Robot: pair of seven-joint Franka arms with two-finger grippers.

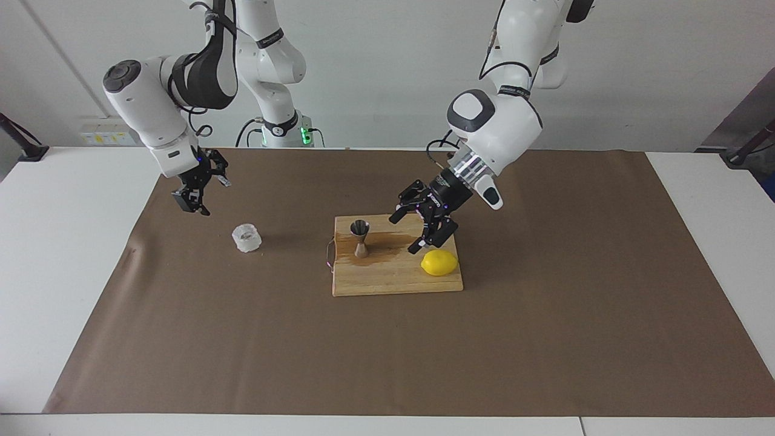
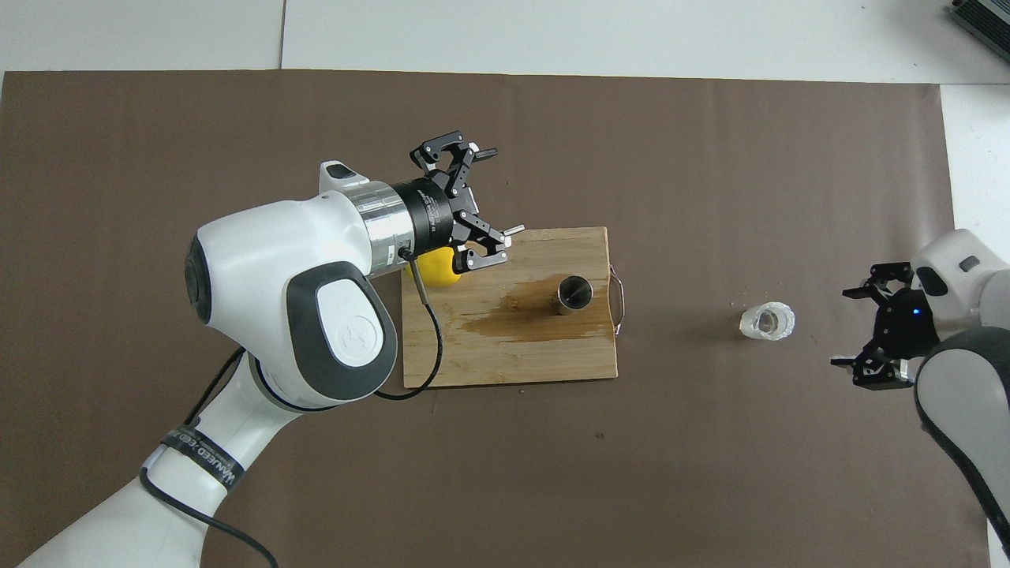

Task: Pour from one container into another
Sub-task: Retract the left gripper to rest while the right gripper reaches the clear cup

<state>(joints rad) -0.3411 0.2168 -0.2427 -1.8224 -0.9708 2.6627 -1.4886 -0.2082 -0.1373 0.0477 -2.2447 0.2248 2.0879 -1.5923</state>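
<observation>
**Glass cup unheld, jigger standing on a wet board**

Glass cup (image 1: 247, 237) stood upright on the brown paper mat (image 1: 545, 339), toward the right arm's end of the table and well apart from the cutting board (image 1: 387, 281). On the facing view's clock face it lay at about nine o'clock from the steel jigger (image 1: 361, 238), which stood upright on the board beside a dark wet stain (image 1: 390, 245). A lemon (image 1: 439, 263) rested on the board at roughly four o'clock from the jigger.

The right gripper (image 1: 195, 197) hung in the air near the cup, at about ten o'clock from it, its fingers parted and holding nothing. The left gripper (image 1: 427, 224) hovered over the board between jigger and lemon, also spread wide and empty.

Judging from this layout, the step in hand was for the right gripper to take up the cup. Doing it well probably meant:

- coming down with the fingers straddling the squat wall, low enough for a firm hold on textured glass;
- closing gently, since a small glass could slip or tip;
- carrying it level to the jigger, then tilting slowly over its narrow mouth, because the stain suggested liquid spilled easily there;
- keeping the left gripper away from the jigger's rim, or using it to steady the waist.
</observation>
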